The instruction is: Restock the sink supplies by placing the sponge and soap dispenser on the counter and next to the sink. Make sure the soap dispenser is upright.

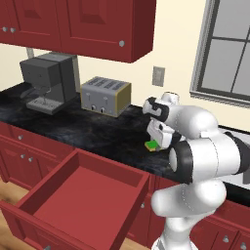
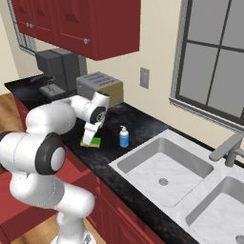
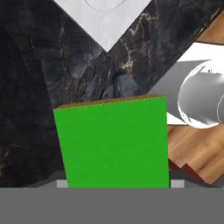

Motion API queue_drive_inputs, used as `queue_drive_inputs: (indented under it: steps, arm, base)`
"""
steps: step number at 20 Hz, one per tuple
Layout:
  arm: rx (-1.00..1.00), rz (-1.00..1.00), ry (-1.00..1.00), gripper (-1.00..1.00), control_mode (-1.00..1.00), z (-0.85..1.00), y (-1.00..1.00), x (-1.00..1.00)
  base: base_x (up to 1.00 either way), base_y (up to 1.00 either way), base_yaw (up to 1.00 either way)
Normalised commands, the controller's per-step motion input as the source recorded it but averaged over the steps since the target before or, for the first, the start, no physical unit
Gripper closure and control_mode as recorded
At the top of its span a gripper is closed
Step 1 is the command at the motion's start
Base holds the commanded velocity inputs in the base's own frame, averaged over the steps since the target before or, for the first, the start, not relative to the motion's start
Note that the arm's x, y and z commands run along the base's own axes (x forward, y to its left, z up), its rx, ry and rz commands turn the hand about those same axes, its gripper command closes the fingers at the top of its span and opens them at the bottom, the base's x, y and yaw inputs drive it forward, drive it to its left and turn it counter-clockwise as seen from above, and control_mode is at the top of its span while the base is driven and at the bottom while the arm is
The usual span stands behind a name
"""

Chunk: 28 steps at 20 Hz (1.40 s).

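Nearest the base, a red wooden drawer [image 1: 83, 195] stands pulled open below the table's front edge. Above it runs the long black marbled stone table [image 1: 93, 132] over red cabinets. The flat green sponge with a yellowish underside [image 2: 92, 141] sits on the table near its front edge, left of the light grey metal sink basin [image 2: 164, 167] in the right base view. The claw [image 2: 89, 138] is down at the sponge, its fingers either side; the hand view has the green face between the tips (whether the sponge is lifted or resting, cannot tell), so it reads as pinching the sponge. The small blue soap bottle with white pump top [image 2: 124, 137] stands upright on the table, just beside the sink's left rim, between sponge and sink, apart from the sponge. Farther from the sink: a silver toaster [image 1: 106, 95] against the wall, then a grey coffee machine [image 1: 48, 82]. Red wall cupboards [image 1: 78, 24] hang above.
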Motion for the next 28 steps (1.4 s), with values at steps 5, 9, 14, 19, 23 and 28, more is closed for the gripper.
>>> queue_drive_inputs:
  steps: [5, 9, 14, 19, 23, 28]
  arm:
    - [0.00, -0.01, 0.00, 1.00, -1.00, -0.36, -0.55, 0.03]
    - [0.00, -0.02, 0.00, 1.00, -1.00, -0.30, -0.17, 0.09]
    - [-0.02, -0.03, 0.00, 1.00, -1.00, -0.30, 0.02, 0.12]
    - [-0.03, -0.03, 0.00, 1.00, -1.00, -0.31, 0.00, 0.12]
    - [-0.01, -0.01, 0.00, 1.00, -1.00, -0.24, 0.00, 0.00]
    - [0.00, 0.00, 0.00, 1.00, -1.00, -0.17, 0.00, 0.04]
  base:
    - [0.00, 0.00, 0.00]
    - [0.00, 0.00, 0.00]
    - [0.00, 0.00, 0.00]
    - [0.00, 0.00, 0.00]
    - [0.00, 0.00, 0.00]
    - [0.00, 0.00, 0.00]
